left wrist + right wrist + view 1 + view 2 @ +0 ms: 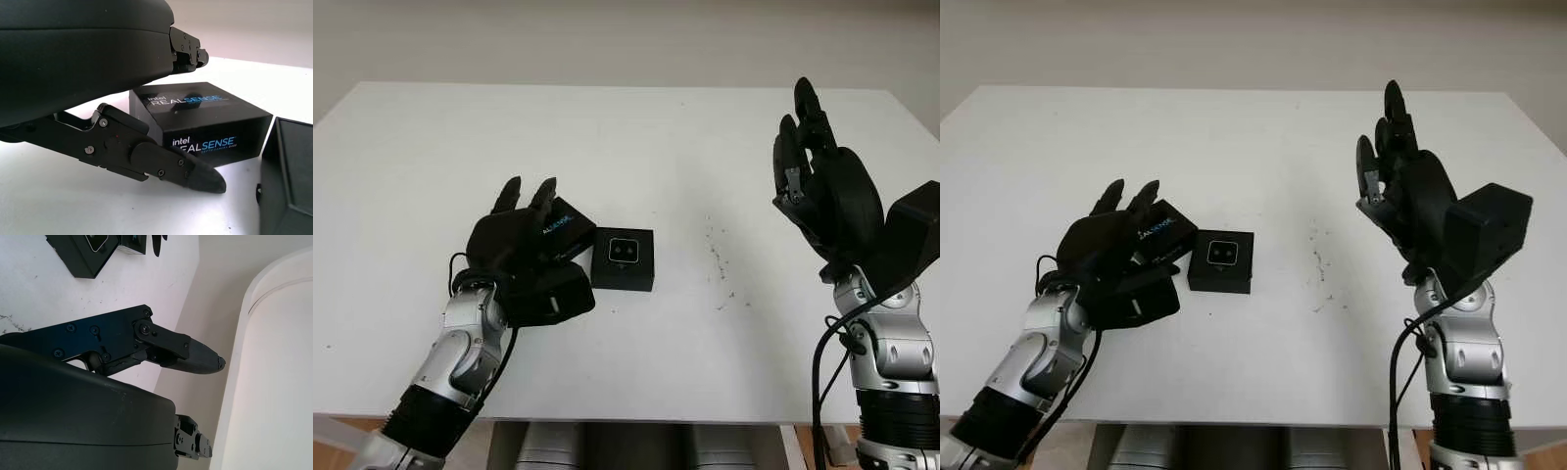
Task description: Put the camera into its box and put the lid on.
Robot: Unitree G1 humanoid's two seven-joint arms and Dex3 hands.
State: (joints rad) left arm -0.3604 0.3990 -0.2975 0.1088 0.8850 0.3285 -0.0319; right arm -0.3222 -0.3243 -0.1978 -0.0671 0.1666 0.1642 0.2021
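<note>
The camera sits in its box (624, 259) on the desk (636, 137); the lid (200, 120) lies just beside it, under the open left hand (524, 257). The right hand (827, 191), open, hovers well apart. A skewed grasp could shove the box.

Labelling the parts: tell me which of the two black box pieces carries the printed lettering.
The lid at the left hand; the open box beside it holds the camera, unlettered.

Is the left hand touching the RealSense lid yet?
Cannot tell. In the left wrist view the left hand brackets the lid; its fingers overlap the lid's edge, with no plain contact or gap.
</note>
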